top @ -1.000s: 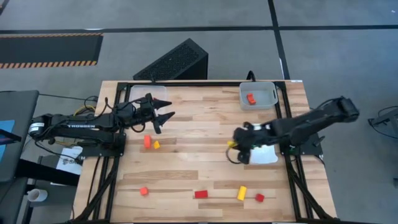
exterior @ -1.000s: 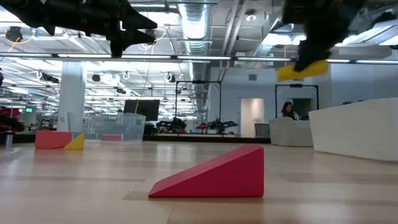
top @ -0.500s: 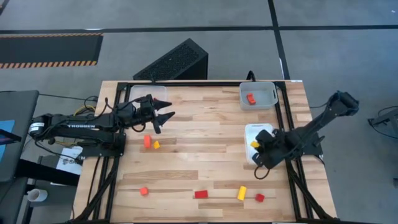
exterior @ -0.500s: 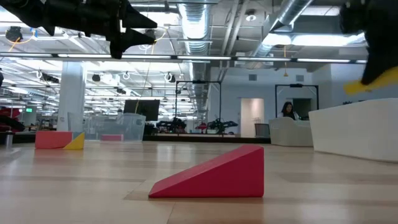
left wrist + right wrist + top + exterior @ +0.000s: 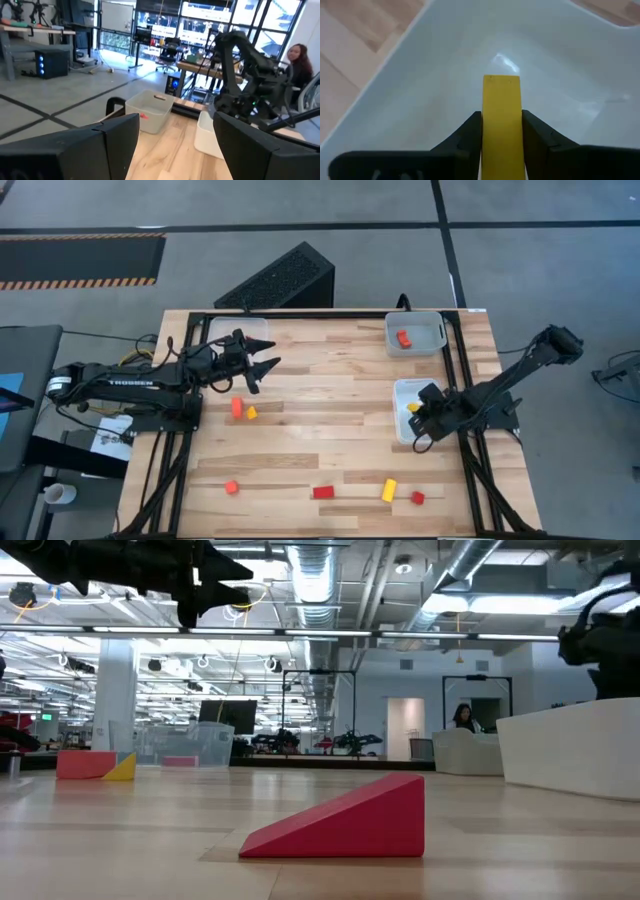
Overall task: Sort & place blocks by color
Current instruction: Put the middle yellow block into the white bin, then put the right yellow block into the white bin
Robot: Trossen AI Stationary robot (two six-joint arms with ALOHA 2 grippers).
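My right gripper [image 5: 416,414] is over the white tray [image 5: 404,392] at the table's right edge, shut on a yellow bar block [image 5: 502,112]. In the low view the block is hidden behind the tray wall [image 5: 575,745]. My left gripper [image 5: 264,365] waits open above the far left of the table. An orange block [image 5: 237,407] and a small yellow block [image 5: 252,413] lie flat just near of it. Along the near edge lie a red block [image 5: 231,487], a red wedge [image 5: 323,492], a yellow cylinder [image 5: 389,490] and another red block [image 5: 417,498]. My right gripper pinches the yellow bar by its two long sides [image 5: 486,125] between both fingers [image 5: 468,131]. The bar runs along the fingers and sticks out past their ends. The fingers slant down from the table's right. The bar's free end [image 5: 501,79] is inside the white tray; whether it touches the floor, I cannot tell.
A grey tray [image 5: 432,320] at the far right corner holds one orange-red block [image 5: 403,338]. A clear tray [image 5: 220,327] sits at the far left corner. Bare wood lies across the table's middle. A person [image 5: 298,60] sits in the room beyond.
My right gripper has carried the yellow bar from the table's middle toward the right edge, over the white tray, and then down into it. In the low view the bar has dropped out of sight behind the tray wall. The gripper has stayed shut on it.
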